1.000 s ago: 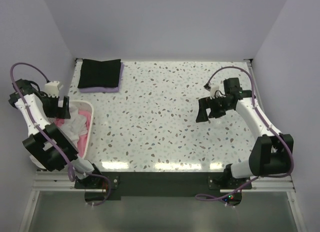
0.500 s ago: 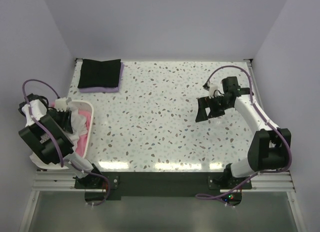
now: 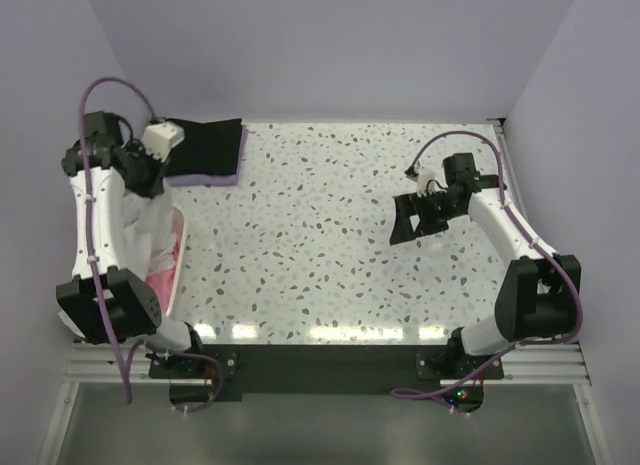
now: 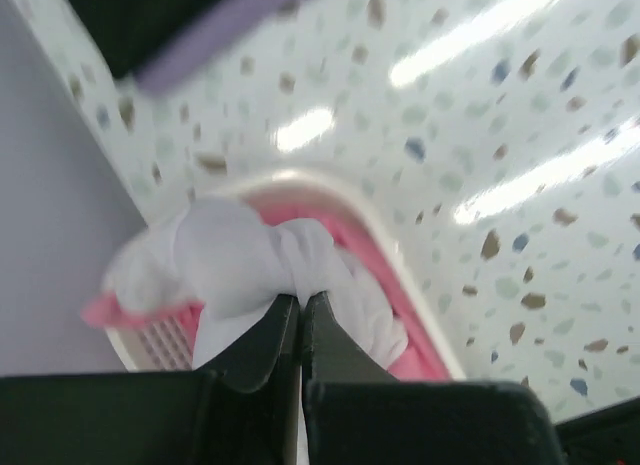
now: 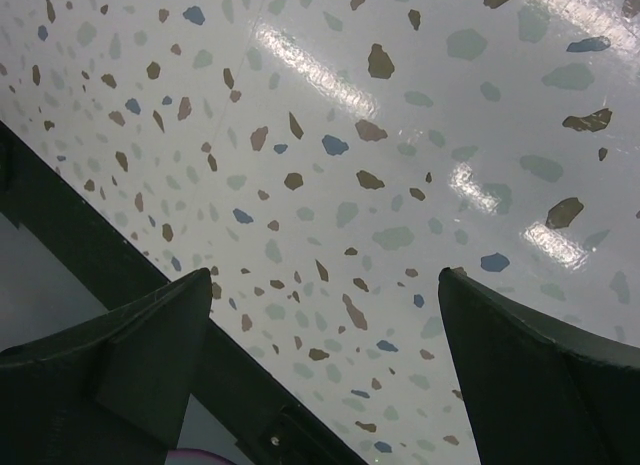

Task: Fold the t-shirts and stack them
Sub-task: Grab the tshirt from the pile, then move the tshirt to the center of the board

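Left fingers pinch the white t-shirt; right fingers spread wide.

White t-shirt is pinched by the closed left gripper, bunched over the pink basket. Beyond, a black t-shirt is seen lying on a lavender t-shirt.

The pale, glossy speckled tabletop is flecked with brown, grey and blue, and strips of light glare off it along the near side. In its far left corner a folded lavender cotton t-shirt lies flat on the surface, with a folded black t-shirt squarely on top of it. A pale pink plastic lattice basket stands at the left edge, nearer than that pile and apart from it
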Tool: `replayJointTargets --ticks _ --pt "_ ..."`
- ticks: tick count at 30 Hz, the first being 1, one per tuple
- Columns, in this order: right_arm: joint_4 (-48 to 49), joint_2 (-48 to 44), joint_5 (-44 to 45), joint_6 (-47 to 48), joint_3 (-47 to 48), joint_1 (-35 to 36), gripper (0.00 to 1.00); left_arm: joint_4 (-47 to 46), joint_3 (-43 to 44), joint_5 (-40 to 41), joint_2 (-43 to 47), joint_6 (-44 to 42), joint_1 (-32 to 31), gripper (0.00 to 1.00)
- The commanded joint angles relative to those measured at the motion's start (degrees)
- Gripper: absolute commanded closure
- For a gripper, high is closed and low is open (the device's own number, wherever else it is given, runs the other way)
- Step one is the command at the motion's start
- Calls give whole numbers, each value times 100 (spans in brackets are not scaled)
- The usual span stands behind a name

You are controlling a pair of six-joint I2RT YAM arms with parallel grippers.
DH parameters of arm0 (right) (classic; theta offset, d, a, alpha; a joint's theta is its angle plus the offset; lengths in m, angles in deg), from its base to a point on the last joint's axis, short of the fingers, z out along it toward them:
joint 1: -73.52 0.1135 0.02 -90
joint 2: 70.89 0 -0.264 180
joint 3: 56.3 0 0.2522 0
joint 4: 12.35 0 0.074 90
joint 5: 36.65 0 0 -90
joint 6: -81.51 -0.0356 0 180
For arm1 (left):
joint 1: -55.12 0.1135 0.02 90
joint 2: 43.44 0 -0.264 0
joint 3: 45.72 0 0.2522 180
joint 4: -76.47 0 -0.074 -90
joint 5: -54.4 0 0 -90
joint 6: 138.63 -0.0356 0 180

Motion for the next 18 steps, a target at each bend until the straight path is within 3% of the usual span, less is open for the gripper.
replayJointTargets --ticks 1,7,12,15,18 --pt "22 -286 -142 -41 133 -23 1 -235 930 -117 433 966 -1630 100" --pt "410 -955 507 -401 -192 -31 1 -516 2933 208 -330 1802 -4224 100" --pt "278 -1429 649 -155 -289 -119 1 -701 5158 -46 -1219 2452 -4669 100" --pt "269 -1675 658 -111 -316 -268 1 -1411 4767 -134 -1098 2759 -4651 100" --pt "216 -1764 710 -76 -246 -400 1 -2229 3449 -397 -501 3102 -4581 100"
